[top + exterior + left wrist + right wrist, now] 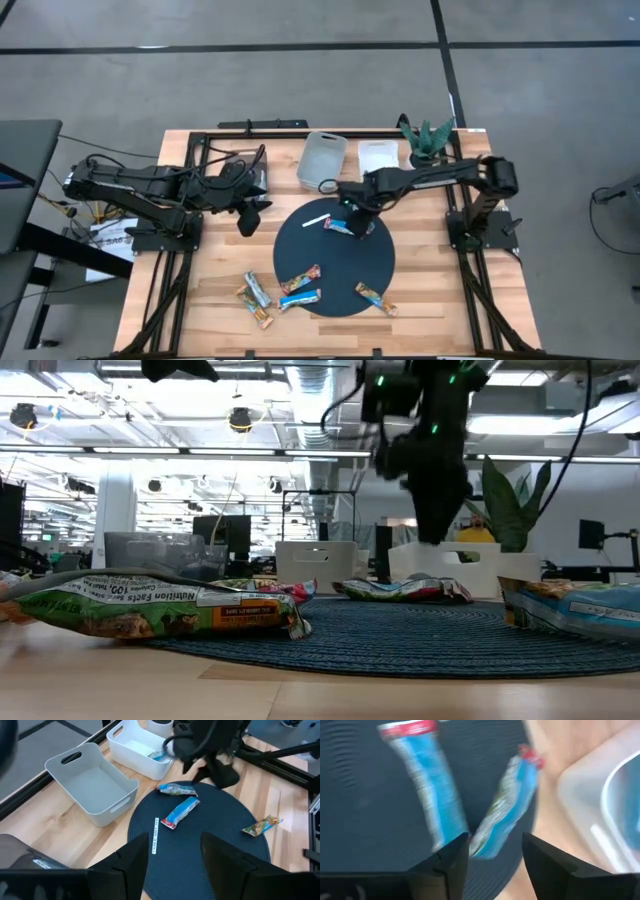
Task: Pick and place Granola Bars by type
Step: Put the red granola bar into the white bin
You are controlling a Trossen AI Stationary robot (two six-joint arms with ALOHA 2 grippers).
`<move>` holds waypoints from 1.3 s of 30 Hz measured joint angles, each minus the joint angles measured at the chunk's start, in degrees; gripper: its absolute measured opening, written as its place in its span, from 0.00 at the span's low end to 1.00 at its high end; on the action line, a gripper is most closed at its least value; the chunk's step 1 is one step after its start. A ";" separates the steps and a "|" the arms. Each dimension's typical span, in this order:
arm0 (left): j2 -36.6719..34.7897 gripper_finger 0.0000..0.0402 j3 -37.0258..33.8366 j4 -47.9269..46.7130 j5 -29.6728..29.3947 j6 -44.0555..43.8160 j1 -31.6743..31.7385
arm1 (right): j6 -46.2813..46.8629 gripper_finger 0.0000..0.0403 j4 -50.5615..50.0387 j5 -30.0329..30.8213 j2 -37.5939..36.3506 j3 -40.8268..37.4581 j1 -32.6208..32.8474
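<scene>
Two blue granola bars (181, 811) (177, 789) lie flat on the far part of the dark round mat (300, 245). My right gripper (495, 855) hovers open just above them, with the bars (427, 785) (507, 805) ahead of its fingers and untouched. In the high view it (355, 213) hides one of them. Several more bars lie near the mat's near-left edge (300, 298) (257, 292), and one (375, 297) at its near-right edge. Another bar (157, 754) lies in the white bin. My left gripper (248, 218) waits open, left of the mat.
A grey bin (322, 160) and a white bin (378, 158) stand side by side at the far edge, with a green plant (428, 135) to their right. A thin white strip (316, 220) lies on the mat, left of my right gripper.
</scene>
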 joint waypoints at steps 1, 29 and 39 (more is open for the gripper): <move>0.02 0.42 0.00 -0.54 0.02 0.06 0.00 | 0.04 0.43 0.24 1.38 1.12 0.00 -0.29; 0.02 0.42 0.00 -1.30 1.68 5.08 0.00 | 2.75 0.04 8.25 -3.59 4.12 0.04 -5.78; 0.02 0.42 0.00 -1.08 1.37 5.08 0.03 | 3.87 0.00 11.25 6.15 -9.12 0.09 -10.05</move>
